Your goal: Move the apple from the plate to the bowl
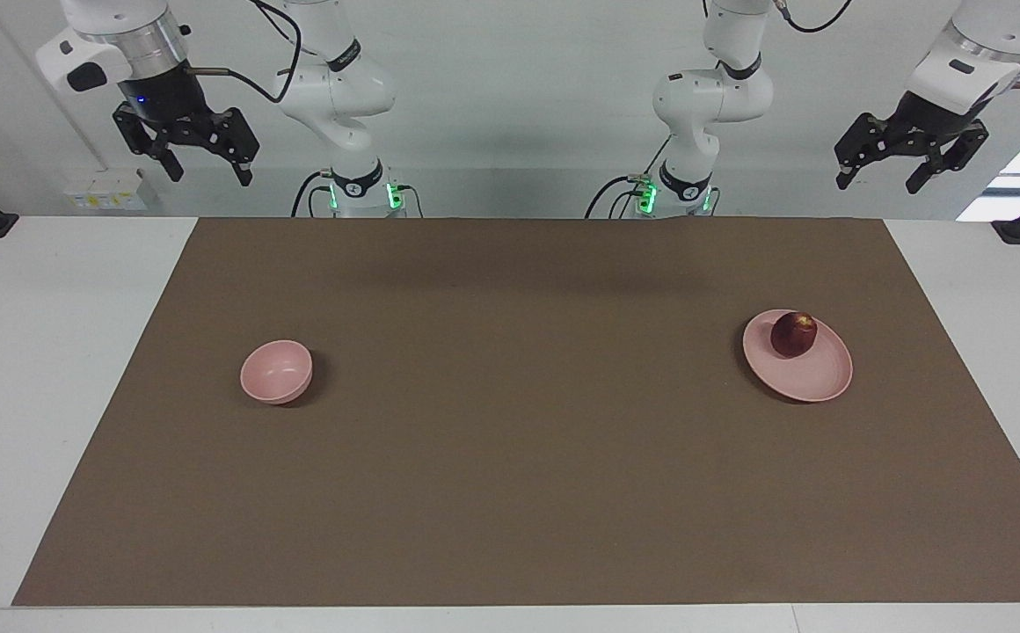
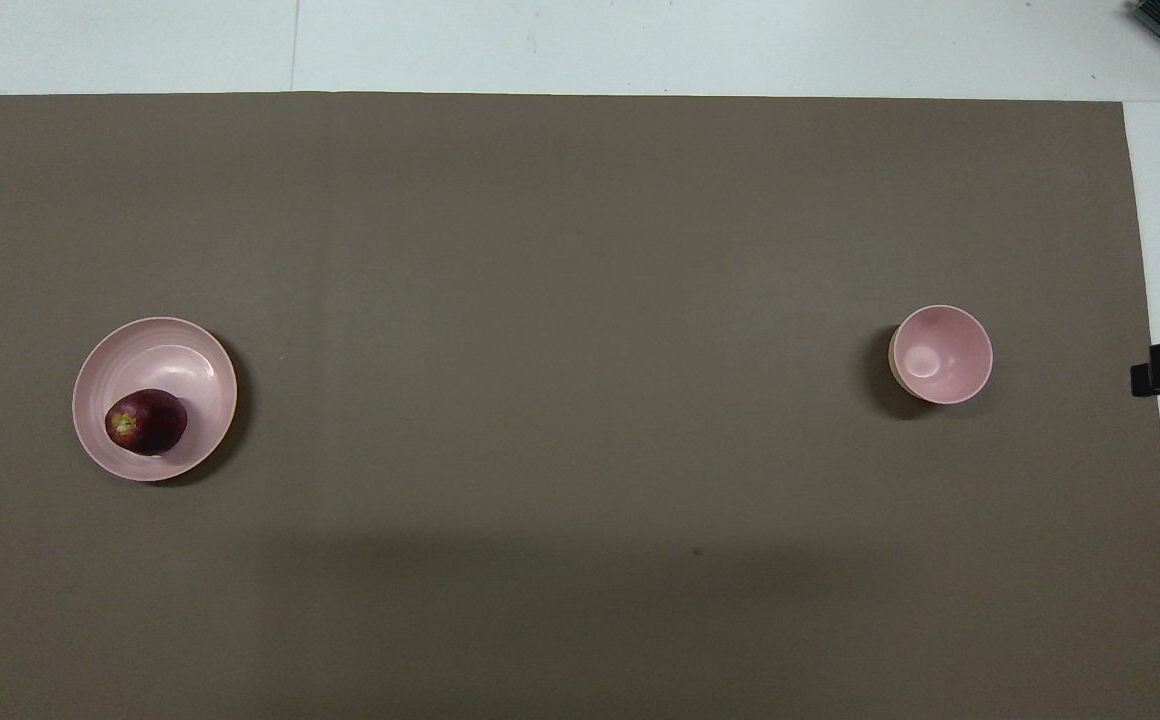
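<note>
Apple is seated on the plate, off-centre, on the part of the plate nearer the robots; plate is placed toward the left arm's end of the bench, set in from the edge of the brown mat; bowl is stood upright toward the right arm's end, well apart from the plate, nothing inside it; a wide stretch of bare mat is left between bowl and plate, and more toward the mat edge farthest from the robots; left gripper is held high over the left arm's end of the bench, fingers spread wide, nothing gripped; right gripper is held high over the right arm's end, fingers likewise spread wide, nothing gripped; both arms are parked, waiting.
</note>
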